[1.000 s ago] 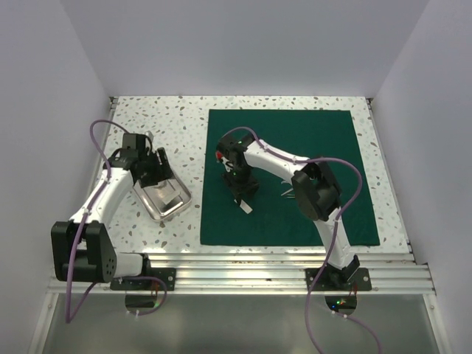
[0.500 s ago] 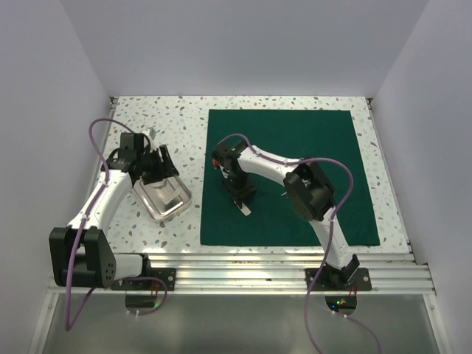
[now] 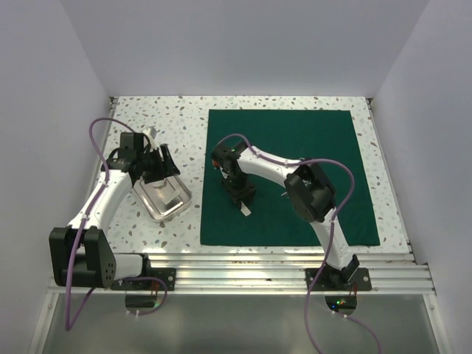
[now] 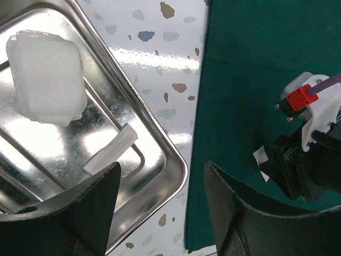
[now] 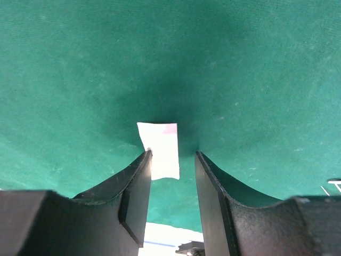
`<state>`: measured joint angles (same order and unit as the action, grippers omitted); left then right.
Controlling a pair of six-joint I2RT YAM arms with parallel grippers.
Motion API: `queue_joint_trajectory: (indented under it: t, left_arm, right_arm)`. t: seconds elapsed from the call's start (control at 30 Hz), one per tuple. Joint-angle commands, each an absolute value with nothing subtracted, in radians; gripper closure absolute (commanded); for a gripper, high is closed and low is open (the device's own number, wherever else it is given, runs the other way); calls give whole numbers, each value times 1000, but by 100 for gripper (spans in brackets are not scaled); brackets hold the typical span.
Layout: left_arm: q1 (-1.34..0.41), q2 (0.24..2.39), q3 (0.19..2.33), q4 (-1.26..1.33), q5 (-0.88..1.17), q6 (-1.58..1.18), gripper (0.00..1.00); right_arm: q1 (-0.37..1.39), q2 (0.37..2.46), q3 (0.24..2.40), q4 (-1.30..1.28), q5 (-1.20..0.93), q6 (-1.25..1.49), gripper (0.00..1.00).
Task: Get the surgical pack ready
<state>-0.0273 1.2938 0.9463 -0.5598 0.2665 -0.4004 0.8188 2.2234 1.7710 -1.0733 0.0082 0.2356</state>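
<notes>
The dark green drape (image 3: pixel 310 147) lies flat on the speckled counter (image 3: pixel 177 118), right of the steel tray (image 4: pixel 176 165). The right claw (image 5: pixel 172 156), partly open, straddles a small white pad (image 5: pixel 160 141) on the cloth. The left claw (image 4: pixel 162 169) gapes empty above the tray's gauze (image 4: pixel 47 77).

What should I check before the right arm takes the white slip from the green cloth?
1. Slip lies between the fingers of the right gripper: ok.
2. Grip on the slip: not ok; the jaws stand apart, with a gap on one side.
3. Drape flat around the slip: ok.
4. Slip flat on the drape, not yet lifted: ok.
5. Left gripper open, empty, above the tray corner: ok.
6. Gauze inside the tray: ok.
</notes>
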Motion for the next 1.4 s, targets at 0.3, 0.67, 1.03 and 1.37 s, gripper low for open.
queue_joint_trajectory:
  t: [0.3, 0.67, 1.03, 1.37]
  left_arm:
    - [-21, 1307, 951, -511, 305, -368, 32]
    - [-21, 1296, 939, -492, 347, -356, 31]
    - [-21, 1304, 934, -469, 409, -362, 30]
    - [-109, 1321, 891, -313, 712, -393, 27]
  right_arm:
    - [845, 2180, 1760, -1065, 2, 261, 55]
    - [853, 2235, 1736, -1034, 8, 267, 57]
    - [854, 2177, 1726, -1031, 75, 276, 68]
    - [854, 1924, 1646, -1014, -43, 212, 71]
